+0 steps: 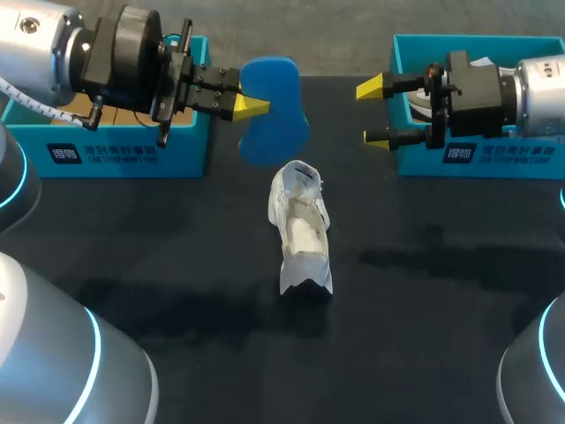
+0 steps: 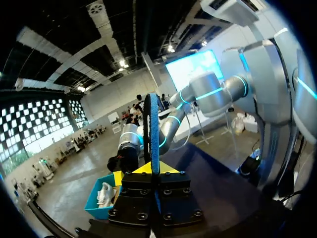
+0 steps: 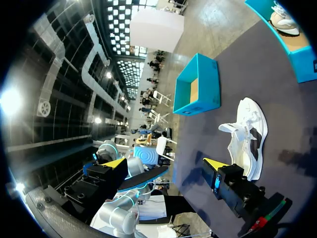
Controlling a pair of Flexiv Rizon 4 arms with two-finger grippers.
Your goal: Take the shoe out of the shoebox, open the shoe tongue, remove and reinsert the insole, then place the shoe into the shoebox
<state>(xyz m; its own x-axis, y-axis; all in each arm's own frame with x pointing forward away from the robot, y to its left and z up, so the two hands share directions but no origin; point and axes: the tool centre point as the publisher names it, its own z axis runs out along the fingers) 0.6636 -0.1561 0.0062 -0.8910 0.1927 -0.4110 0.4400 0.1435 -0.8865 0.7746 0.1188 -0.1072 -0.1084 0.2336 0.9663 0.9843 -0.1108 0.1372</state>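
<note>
At about ten o'clock from the middle of the dark desk [image 1: 441, 309] stands the left box [image 1: 115, 146], a teal box with its top open and a brown floor showing inside. The left arm comes in over it from the nine o'clock side. The left fingers [image 1: 250, 106] are pinching the blue insole [image 1: 274, 110] and hold it in the air, clear of the desk. In the left wrist view the insole stands edge-on between the two yellow tips, with a tip pressed to each face. The insole hangs at twelve o'clock from the white shoe [image 1: 303, 225], apart from it and not touching. The shoe rests on the desk near the middle, its length running along the twelve-to-six line and its pale inside showing. It is outside both boxes and nothing holds it. At about two o'clock from the shoe, the right fingers [image 1: 375, 112] are spread wide with nothing between them. They hover above the desk with their yellow tips pointing toward nine o'clock, at the insole. The right arm enters from the three o'clock side, over the right box [image 1: 481, 155], another teal box standing at two o'clock. A second shoe [image 3: 285, 22], also white, lies inside that box.
</note>
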